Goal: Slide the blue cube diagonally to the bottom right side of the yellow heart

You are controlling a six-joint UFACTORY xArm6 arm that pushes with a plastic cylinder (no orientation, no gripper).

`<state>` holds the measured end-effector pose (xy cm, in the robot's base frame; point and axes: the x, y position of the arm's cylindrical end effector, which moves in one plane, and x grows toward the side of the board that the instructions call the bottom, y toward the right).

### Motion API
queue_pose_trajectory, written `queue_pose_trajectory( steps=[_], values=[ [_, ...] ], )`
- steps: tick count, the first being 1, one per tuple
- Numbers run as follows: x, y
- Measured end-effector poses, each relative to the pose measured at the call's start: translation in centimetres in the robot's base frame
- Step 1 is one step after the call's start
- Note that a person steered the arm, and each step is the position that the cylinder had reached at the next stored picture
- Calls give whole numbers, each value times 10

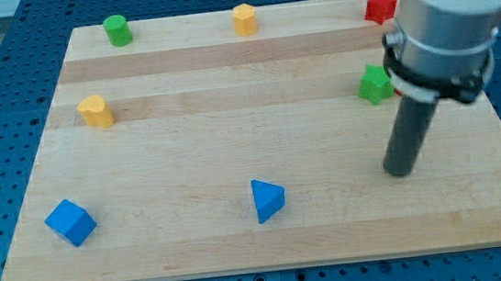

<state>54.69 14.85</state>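
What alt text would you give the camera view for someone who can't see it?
My tip rests at the board's right, far from the blue cube at bottom left. The yellow heart sits above the cube; a blue triangle lies between cube and tip.

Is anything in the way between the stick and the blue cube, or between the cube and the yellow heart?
My tip is far to the view's right of the blue cube. The blue triangle sits roughly between them, slightly below the straight line. Between the cube and the yellow heart there is only bare board.

My tip (pixel 400 171) — well right of blue cube (pixel 70 222).
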Motion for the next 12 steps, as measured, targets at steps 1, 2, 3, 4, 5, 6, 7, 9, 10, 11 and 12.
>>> queue_pose_trajectory(
  steps=[1, 2, 3, 4, 5, 6, 7, 9, 10, 11, 12],
  values=[
    [58, -24],
    [72, -42],
    [72, -87],
    [71, -147],
    [71, -215],
    [71, -281],
    [71, -340],
    [60, -405],
    [37, -402],
    [17, -395],
    [6, -383]
  ],
)
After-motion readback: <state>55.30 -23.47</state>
